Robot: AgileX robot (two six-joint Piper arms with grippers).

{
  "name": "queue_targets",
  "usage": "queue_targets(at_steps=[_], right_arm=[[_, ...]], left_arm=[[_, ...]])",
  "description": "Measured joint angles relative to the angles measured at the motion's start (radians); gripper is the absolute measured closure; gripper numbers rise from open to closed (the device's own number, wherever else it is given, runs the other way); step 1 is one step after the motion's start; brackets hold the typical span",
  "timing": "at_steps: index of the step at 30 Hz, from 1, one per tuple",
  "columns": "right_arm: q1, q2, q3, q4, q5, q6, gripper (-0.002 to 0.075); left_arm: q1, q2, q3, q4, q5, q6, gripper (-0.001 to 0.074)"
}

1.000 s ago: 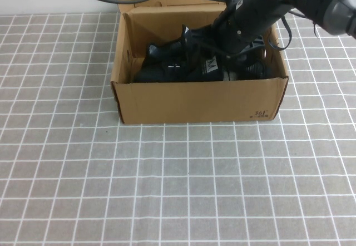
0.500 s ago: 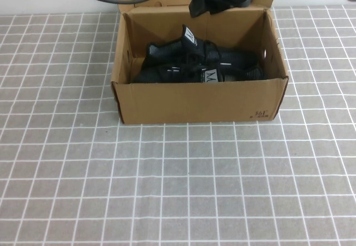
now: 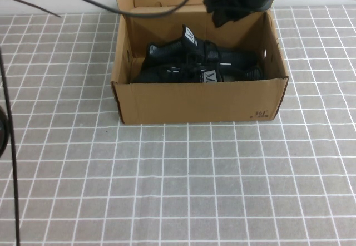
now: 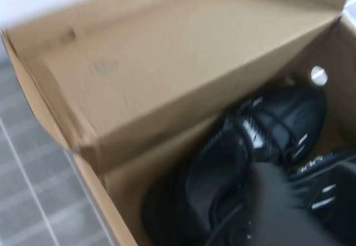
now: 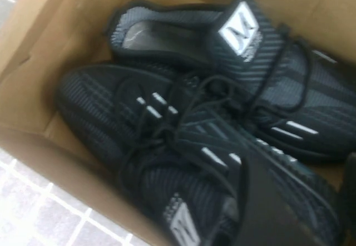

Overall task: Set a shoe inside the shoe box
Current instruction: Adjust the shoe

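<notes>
Shoe box [image 3: 194, 104] holds the shoe [image 3: 183, 73] beside its pair-mate [image 3: 183, 48], tongue tags lettered "M"; right gripper [image 3: 236, 4] above, left gripper unseen, both grips untellable.

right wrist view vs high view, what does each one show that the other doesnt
Only the right wrist view shows both shoes' laces and white side dashes up close. Only the high view shows the whole shoe box from outside on the grid-patterned table, with the right gripper raised above its far wall; the left gripper is out of sight. Both show the shoe and its pair-mate lying inside the box.
</notes>
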Motion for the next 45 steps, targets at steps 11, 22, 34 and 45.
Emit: queue_targets(at_steps=[11, 22, 34, 45], right_arm=[[-0.027, -0.162, 0.151, -0.026, 0.002, 0.019, 0.0565], [-0.027, -0.322, 0.310, -0.104, 0.003, 0.017, 0.0596], [-0.029, -0.355, 0.319, -0.160, 0.003, 0.015, 0.0603], [-0.029, -0.355, 0.319, -0.163, 0.003, 0.015, 0.0603]], left_arm=[[0.000, 0.047, 0.257, 0.055, -0.062, -0.124, 0.0165], [-0.082, 0.067, 0.257, 0.152, -0.126, -0.076, 0.0316], [-0.131, 0.080, 0.257, 0.323, -0.147, -0.233, 0.0323], [-0.131, 0.152, 0.257, 0.345, -0.164, -0.261, 0.0324]])
